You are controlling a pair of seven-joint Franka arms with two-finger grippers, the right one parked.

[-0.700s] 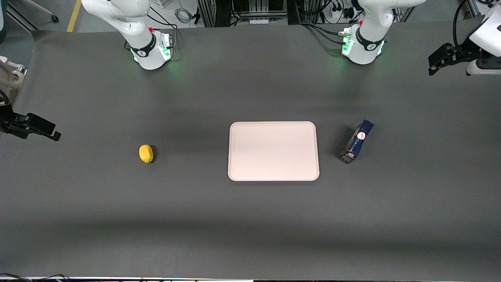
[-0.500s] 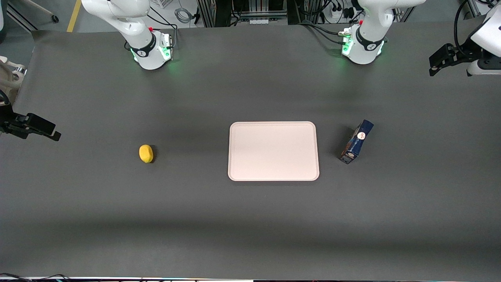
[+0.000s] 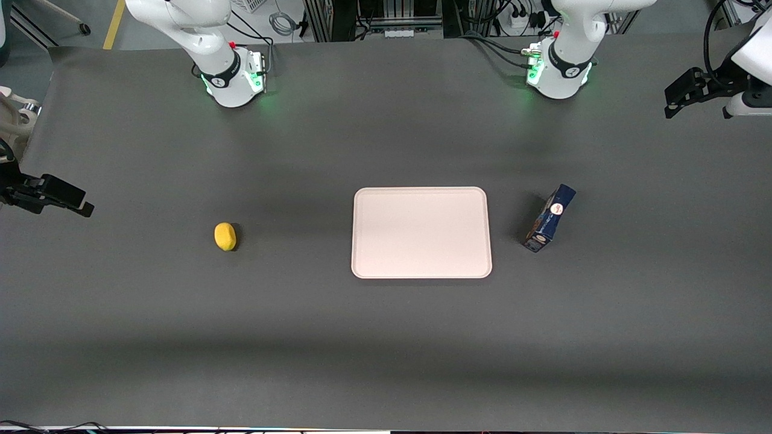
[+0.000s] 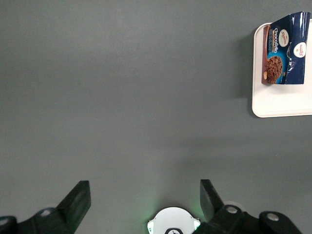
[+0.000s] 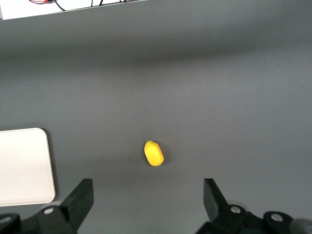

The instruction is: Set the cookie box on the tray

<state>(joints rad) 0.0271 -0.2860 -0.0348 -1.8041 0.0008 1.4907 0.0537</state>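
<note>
The cookie box point(image 3: 550, 218), dark navy with a round white-and-red logo, stands on the table beside the tray point(image 3: 421, 232), toward the working arm's end. The pale pink tray lies flat at mid-table with nothing on it. My left gripper point(image 3: 674, 101) hangs high near the working arm's end of the table, farther from the front camera than the box and well apart from it. In the left wrist view the gripper point(image 4: 144, 197) is open and empty over bare table. The cookie box point(image 4: 285, 48) and a tray corner point(image 4: 280, 105) show at the edge of that view.
A small yellow lemon-like lump point(image 3: 225, 236) lies toward the parked arm's end, also in the right wrist view point(image 5: 154, 153). The two arm bases point(image 3: 235, 78) point(image 3: 558, 72) stand at the table's edge farthest from the front camera.
My left gripper has shifted slightly toward the working arm's end of the table. The cookie box, tray and yellow lump have not moved.
</note>
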